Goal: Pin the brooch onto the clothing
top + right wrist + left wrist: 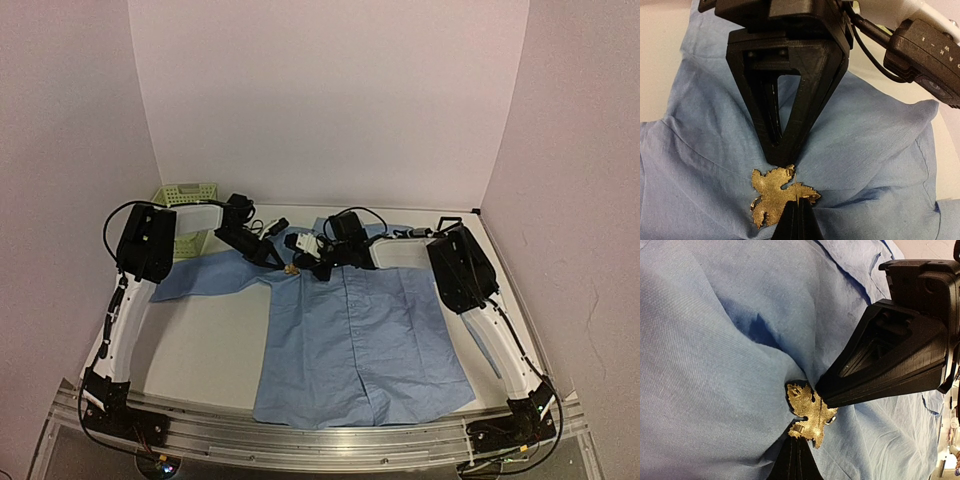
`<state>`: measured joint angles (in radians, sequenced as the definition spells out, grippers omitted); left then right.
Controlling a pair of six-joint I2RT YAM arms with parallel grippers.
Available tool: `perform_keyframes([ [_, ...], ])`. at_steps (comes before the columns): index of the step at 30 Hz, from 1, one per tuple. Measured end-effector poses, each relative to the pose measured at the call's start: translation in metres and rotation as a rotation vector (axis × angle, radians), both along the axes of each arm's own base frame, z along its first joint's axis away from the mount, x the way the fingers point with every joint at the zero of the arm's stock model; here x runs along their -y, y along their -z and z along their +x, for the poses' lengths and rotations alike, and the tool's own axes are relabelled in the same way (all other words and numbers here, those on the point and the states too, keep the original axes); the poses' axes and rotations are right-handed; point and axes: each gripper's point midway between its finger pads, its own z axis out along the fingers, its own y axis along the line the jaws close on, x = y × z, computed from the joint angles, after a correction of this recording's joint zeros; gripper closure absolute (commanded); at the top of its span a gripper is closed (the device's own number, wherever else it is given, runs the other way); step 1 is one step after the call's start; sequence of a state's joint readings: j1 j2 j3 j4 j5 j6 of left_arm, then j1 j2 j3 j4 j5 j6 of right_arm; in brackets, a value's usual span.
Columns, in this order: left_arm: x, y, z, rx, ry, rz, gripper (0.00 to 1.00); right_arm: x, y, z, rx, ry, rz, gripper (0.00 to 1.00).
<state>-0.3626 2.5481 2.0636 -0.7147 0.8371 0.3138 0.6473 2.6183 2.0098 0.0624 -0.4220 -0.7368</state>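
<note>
The brooch (810, 412), a small golden leaf-shaped mesh ornament, lies on the light blue shirt (360, 340) near the shoulder on the left, where the cloth is bunched. In the left wrist view my left gripper (801, 440) comes up from below, shut on the brooch's lower edge by the clasp. My right gripper (821, 392) meets the brooch from the opposite side. In the right wrist view the right gripper (799, 199) is shut on the edge of the brooch (775, 192), with the thin pin running up from between its fingertips. The left gripper (782, 161) presses on the brooch's top edge.
The shirt is spread flat over the table, sleeves out to both sides. A pale green basket (185, 195) stands at the back left behind the left arm. A small black square frame (450, 222) sits at the back right. White walls close in on three sides.
</note>
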Motion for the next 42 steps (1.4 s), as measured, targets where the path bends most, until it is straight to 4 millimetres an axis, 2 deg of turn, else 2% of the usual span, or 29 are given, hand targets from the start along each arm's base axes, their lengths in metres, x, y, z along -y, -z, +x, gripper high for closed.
perform_keyframes([
  [11,-0.001,0.000,0.001,0.001,-0.003,0.000,1.00,-0.003,0.001,0.005,0.118,0.006,-0.082,1.00],
  [26,-0.002,0.000,0.001,0.001,-0.003,-0.001,1.00,-0.007,0.005,0.004,0.336,-0.080,-0.231,1.00],
  [32,0.000,-0.008,0.004,0.012,0.001,-0.011,1.00,-0.007,0.007,0.005,0.407,-0.107,-0.287,1.00],
  [37,0.001,-0.021,0.010,0.028,0.003,-0.041,0.98,-0.006,0.007,0.006,0.450,-0.124,-0.324,1.00],
  [42,-0.007,-0.017,0.009,0.007,-0.007,-0.032,0.91,-0.006,0.008,0.006,0.481,-0.133,-0.352,1.00],
])
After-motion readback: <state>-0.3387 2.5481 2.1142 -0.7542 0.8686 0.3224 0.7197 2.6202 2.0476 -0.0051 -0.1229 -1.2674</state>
